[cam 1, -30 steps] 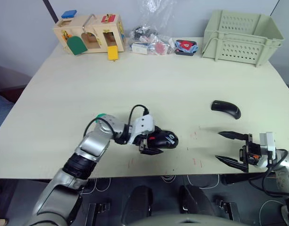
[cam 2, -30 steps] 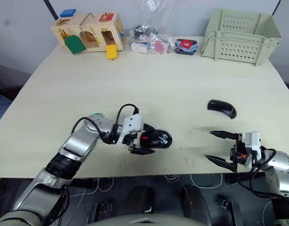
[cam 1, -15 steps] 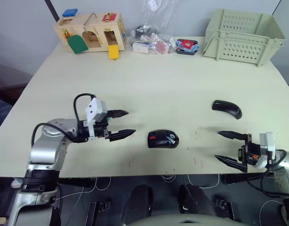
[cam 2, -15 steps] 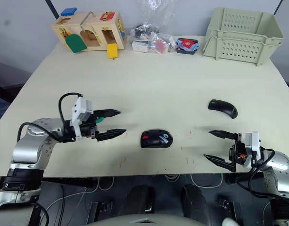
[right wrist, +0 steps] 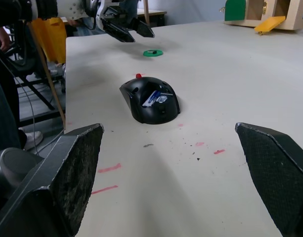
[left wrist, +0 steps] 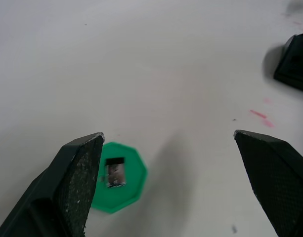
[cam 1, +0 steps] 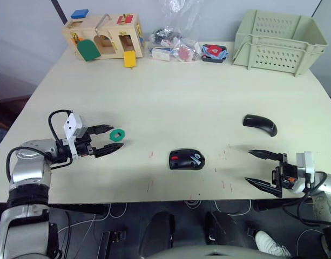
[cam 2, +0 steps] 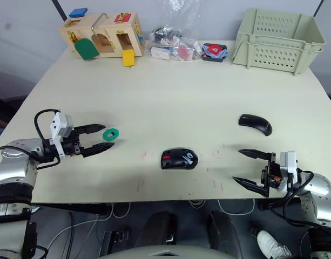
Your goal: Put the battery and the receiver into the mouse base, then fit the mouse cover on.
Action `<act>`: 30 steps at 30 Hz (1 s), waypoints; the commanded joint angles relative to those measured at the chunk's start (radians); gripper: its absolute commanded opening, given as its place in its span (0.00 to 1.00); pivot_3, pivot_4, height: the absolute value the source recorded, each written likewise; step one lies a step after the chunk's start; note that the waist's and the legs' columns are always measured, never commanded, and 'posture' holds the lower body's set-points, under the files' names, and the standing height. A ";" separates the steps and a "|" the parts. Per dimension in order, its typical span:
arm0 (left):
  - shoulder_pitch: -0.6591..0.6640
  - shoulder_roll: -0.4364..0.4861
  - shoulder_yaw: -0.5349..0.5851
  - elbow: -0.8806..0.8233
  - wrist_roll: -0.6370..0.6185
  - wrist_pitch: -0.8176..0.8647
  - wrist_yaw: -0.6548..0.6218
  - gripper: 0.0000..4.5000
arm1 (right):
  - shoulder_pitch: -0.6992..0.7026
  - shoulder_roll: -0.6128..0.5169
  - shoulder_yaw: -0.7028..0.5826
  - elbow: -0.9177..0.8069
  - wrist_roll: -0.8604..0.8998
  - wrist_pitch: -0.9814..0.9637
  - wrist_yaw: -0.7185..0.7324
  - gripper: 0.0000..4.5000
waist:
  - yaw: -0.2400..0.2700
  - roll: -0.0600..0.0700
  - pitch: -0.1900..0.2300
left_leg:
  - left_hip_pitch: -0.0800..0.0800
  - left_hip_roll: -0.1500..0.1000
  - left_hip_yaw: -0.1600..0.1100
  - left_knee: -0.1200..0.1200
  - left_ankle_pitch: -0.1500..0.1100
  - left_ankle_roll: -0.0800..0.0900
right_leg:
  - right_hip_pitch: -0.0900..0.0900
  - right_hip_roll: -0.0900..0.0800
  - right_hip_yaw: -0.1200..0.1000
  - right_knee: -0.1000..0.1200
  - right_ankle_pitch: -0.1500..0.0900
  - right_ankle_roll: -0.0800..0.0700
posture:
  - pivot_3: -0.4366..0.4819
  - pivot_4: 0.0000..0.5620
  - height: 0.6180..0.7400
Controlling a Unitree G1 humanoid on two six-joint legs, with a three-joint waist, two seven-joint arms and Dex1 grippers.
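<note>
The mouse base (cam 1: 187, 159) lies at the table's front middle, its black cavity facing up with the blue-and-white battery (right wrist: 151, 97) lying inside it. The glossy black mouse cover (cam 1: 259, 124) rests to its right, further back. A green disc (cam 1: 117, 134) left of the base carries the small metal receiver (left wrist: 115, 174). My left gripper (cam 1: 116, 137) is open, its fingertips on either side of the disc's near edge. My right gripper (cam 1: 249, 166) is open and empty near the front edge, right of the base.
Along the far edge stand a wooden latch box (cam 1: 103, 38), plastic bags of small items (cam 1: 173, 48), a red-and-blue item (cam 1: 213, 53) and a pale green basket (cam 1: 276, 40). Red marks dot the tabletop around the base.
My left gripper left the mouse base and drew back left, ending open at the green disc, which was hidden before. The right gripper has not moved.
</note>
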 commanded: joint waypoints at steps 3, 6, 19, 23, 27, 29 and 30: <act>-0.092 0.015 -0.004 0.144 0.040 -0.087 -0.024 0.87 | -0.018 0.007 -0.013 -0.018 0.006 -0.019 -0.004 1.00 | 0.000 0.000 0.000 | 0.000 0.000 0.001 0.000 0.000 0.000 | 0.000 0.000 0.000 0.001 0.000 0.000 | 0.48 0.27 1.00; -0.113 0.009 -0.004 0.186 0.053 -0.123 -0.025 0.62 | -0.021 0.010 -0.014 -0.016 0.004 -0.022 -0.005 1.00 | -0.001 -0.001 0.000 | 0.000 0.000 0.001 0.000 0.000 0.000 | 0.000 0.000 0.000 0.001 0.002 0.004 | 0.48 0.27 1.00; -0.173 0.002 -0.028 0.319 0.102 -0.203 -0.038 0.38 | -0.027 0.015 -0.012 -0.014 -0.005 -0.033 -0.012 1.00 | 0.000 -0.001 0.000 | 0.000 0.000 0.001 0.001 0.000 0.000 | 0.000 0.000 0.000 0.002 0.002 0.004 | 0.48 0.27 1.00; -0.195 -0.006 -0.036 0.352 0.119 -0.219 -0.037 0.38 | -0.028 0.016 -0.012 -0.015 -0.005 -0.036 -0.013 1.00 | -0.001 -0.001 0.000 | 0.000 0.000 0.001 0.001 0.000 0.000 | 0.000 0.000 0.000 0.002 0.002 0.004 | 0.48 0.27 1.00; -0.204 -0.016 -0.046 0.370 0.137 -0.243 -0.037 0.38 | -0.020 0.018 -0.012 -0.020 -0.005 -0.036 -0.014 1.00 | -0.001 -0.001 0.000 | 0.000 0.000 0.001 0.001 0.000 0.000 | 0.000 0.000 0.000 0.002 0.002 0.004 | 0.48 0.27 1.00; -0.208 -0.018 -0.048 0.378 0.148 -0.257 -0.033 0.38 | -0.016 0.017 -0.012 -0.024 -0.005 -0.036 -0.013 1.00 | -0.001 -0.001 0.000 | 0.000 0.000 0.001 0.001 0.000 0.000 | 0.000 0.000 0.000 0.002 0.002 0.004 | 0.48 0.27 1.00; -0.210 -0.020 -0.048 0.382 0.151 -0.263 -0.027 0.38 | -0.015 0.017 -0.013 -0.026 -0.004 -0.036 -0.014 1.00 | -0.001 -0.001 0.000 | 0.000 0.000 0.001 0.001 0.000 0.000 | 0.000 0.000 0.000 0.002 0.002 0.004 | 0.48 0.27 1.00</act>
